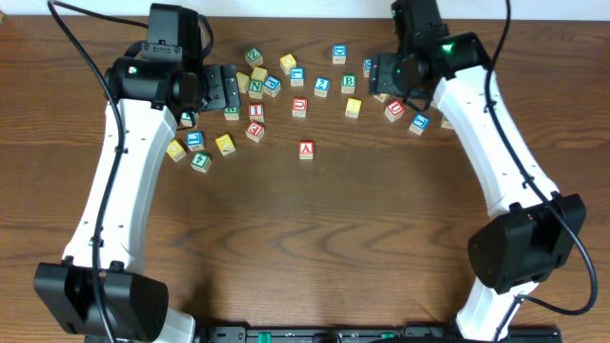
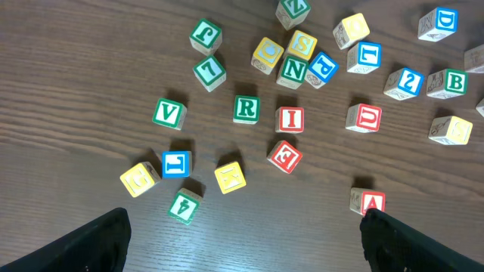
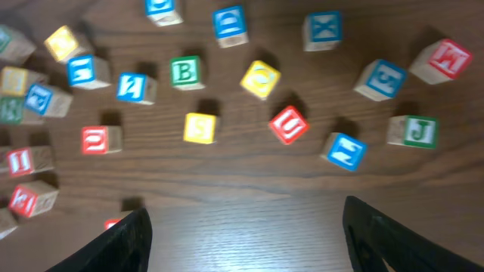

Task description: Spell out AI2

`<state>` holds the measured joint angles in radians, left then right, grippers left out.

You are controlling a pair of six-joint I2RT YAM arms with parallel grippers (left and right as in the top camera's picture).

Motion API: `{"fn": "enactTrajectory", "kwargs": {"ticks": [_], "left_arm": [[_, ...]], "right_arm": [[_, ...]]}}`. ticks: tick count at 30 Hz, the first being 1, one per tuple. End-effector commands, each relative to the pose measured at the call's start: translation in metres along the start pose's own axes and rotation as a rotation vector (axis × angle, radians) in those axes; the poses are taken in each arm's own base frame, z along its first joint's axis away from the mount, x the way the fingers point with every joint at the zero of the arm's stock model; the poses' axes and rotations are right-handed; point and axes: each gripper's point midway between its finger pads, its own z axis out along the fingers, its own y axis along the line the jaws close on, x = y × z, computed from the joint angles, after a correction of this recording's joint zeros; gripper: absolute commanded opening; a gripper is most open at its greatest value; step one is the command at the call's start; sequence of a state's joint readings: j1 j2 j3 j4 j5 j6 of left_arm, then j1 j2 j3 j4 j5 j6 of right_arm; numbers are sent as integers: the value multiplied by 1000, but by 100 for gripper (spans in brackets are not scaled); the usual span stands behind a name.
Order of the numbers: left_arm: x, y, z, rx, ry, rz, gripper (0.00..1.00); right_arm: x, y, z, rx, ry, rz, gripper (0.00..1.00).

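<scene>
The red "A" cube (image 1: 306,149) stands alone on the table; in the left wrist view (image 2: 371,202) it is just above my right finger. The red "I" cube (image 1: 255,111) (image 2: 290,119) sits behind and to the left of it, by a red cube (image 2: 285,156). The blue "2" cube (image 1: 322,86) (image 2: 403,81) lies left of a green "B" cube (image 2: 446,81). It also shows in the right wrist view (image 3: 134,87). My left gripper (image 1: 232,90) (image 2: 242,227) is open and empty. My right gripper (image 1: 381,76) (image 3: 246,227) is open and empty.
Several other letter cubes in red, blue, green and yellow are scattered along the far part of the wooden table (image 1: 315,238). A red "U" cube (image 1: 299,107) and a yellow cube (image 1: 354,107) lie near the "2". A small group lies at the left (image 1: 198,151).
</scene>
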<state>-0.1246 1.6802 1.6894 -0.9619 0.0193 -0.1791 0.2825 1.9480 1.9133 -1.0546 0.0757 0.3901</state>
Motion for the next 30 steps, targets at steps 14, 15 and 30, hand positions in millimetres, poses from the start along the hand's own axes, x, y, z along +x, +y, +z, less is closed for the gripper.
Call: {"fn": "enactTrajectory", "kwargs": {"ticks": [14, 15, 30], "left_arm": [[-9, 1, -6, -11, -27, 13, 96], [-9, 1, -6, -11, -27, 13, 97], [-9, 1, -6, -10, -26, 12, 96]], "right_arm": [[-21, -70, -9, 85, -24, 173, 76], [-21, -77, -9, 92, -19, 184, 76], [-19, -99, -9, 59, 21, 240, 78]]}}
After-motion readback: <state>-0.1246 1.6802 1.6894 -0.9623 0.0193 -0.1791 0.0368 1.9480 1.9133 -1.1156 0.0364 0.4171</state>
